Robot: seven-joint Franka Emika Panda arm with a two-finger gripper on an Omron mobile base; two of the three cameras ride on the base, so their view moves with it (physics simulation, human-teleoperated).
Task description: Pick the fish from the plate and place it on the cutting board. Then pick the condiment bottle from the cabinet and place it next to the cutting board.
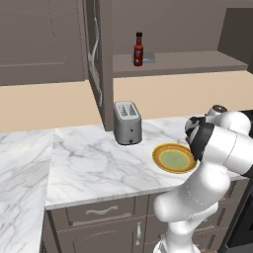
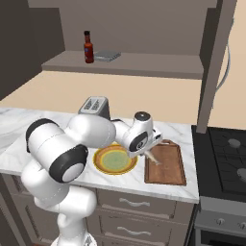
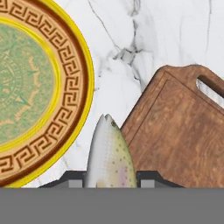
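Fish (image 3: 108, 153) clamped between jaws, long axis running straight out from them, head outward, hanging over the gap between plate (image 3: 83, 65) and cutting board (image 3: 175, 131). Bottle (image 2: 88, 47) upright on cabinet shelf (image 2: 144, 65).

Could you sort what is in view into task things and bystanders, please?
Job: fish in the gripper, plate, cutting board, condiment bottle, cabinet.
Lying about: toaster, stove, drawers.

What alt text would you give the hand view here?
The gripper holds the fish above the marble counter, between the plate on the left and the cutting board on the right, whose handle loop points to the upper right.
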